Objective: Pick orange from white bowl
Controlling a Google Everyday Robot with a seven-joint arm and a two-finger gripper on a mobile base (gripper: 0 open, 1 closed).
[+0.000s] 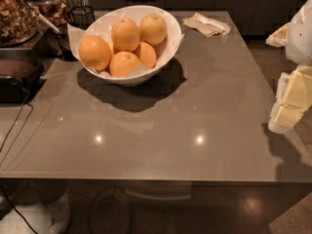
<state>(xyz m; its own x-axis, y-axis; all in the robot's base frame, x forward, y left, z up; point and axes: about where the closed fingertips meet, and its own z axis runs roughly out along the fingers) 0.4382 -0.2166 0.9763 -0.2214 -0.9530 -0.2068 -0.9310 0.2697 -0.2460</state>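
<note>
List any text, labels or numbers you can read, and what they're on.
No readable text anywhere.
The white bowl, the oranges, the crumpled napkin and the jars at far left show no lettering.
The gripper, at the right edge beside the table, bears no legible marking.

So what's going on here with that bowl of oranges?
A robot is set to pick an orange out of the white bowl, but it has not reached it yet. Its tool is at the right edge of the view, beside the table and well away from the bowl. Five oranges show in the bowl, lying on white paper, none lifted. A crumpled paper lies near the table's far edge.
</note>
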